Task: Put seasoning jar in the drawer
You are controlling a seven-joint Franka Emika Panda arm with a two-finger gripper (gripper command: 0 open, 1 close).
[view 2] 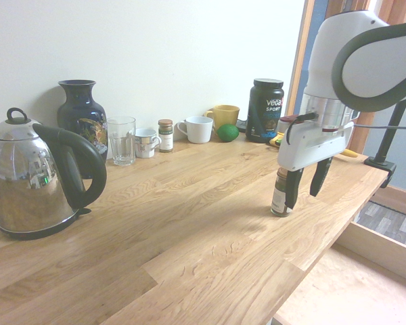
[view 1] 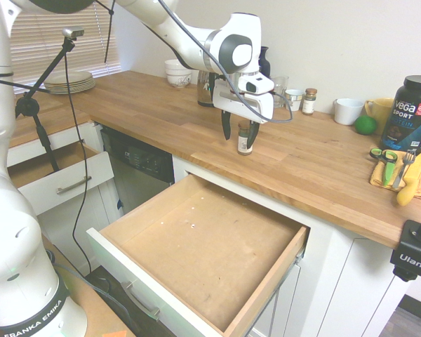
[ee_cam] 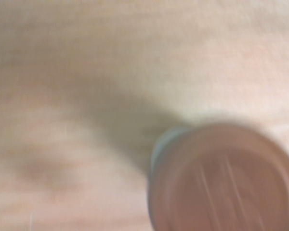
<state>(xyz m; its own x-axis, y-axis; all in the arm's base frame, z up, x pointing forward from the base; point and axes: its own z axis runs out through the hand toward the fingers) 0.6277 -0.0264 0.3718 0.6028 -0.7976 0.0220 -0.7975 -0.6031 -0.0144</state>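
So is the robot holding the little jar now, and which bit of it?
No, nothing is held. The fingers are open, right by the jar, which stands on the counter.

Two outer views, from different angles, share the countertop [view 1: 295, 151] (wrist's close above).

Drawer [view 1: 203, 246]: below the near edge of the countertop [view 1: 316, 165]. Seasoning jar [view 2: 280, 196]: upright on the countertop. In the second exterior view, kettle [view 2: 37, 183]: left of the seasoning jar.
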